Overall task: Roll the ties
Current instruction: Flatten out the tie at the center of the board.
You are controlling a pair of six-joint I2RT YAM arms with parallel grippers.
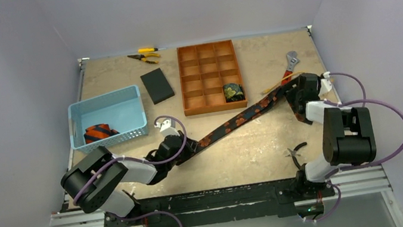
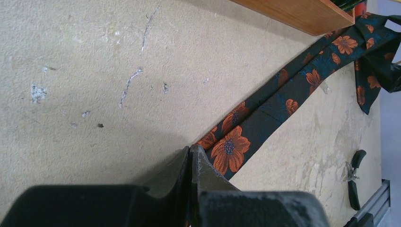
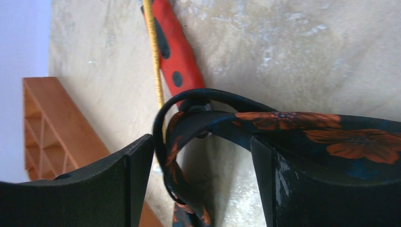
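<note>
The floral tie (image 1: 236,121) runs slantwise across the table (image 1: 254,160), from the left gripper (image 1: 183,146) at near left to the right gripper (image 1: 295,90) at far right, passing just in front of the wooden compartment tray (image 1: 207,58).

The left gripper's fingers (image 2: 208,175) are clenched together on the tie's narrow end. The right gripper's fingers (image 3: 137,165) stand spread, with a folded loop of the tie's wide end in the gap and cloth draped over one finger; they are not pinching it.

The step in hand looks to be the start of a roll. To do it well, I judge the spread fingers should close on the fold squarely, so both edges of the cloth stack; the other end should give just enough tension to keep the strip flat and untwisted; each turn should land on the last, or the coil will cone out sideways. The silky cloth may slip, so a firm pinch seems wise. The red-handled wrench (image 3: 172,56) and thin yellow cord (image 3: 152,47) lie just beyond the loop and could snag.

A rolled green-gold tie (image 1: 233,91) sits in the tray's near right compartment; a rolled striped tie (image 1: 99,132) lies in the blue basket (image 1: 124,95).

The tabletop is tan, scuffed and blotched; small cutters (image 1: 296,150) lie near right; plain pale walls (image 1: 182,2) enclose it.
</note>
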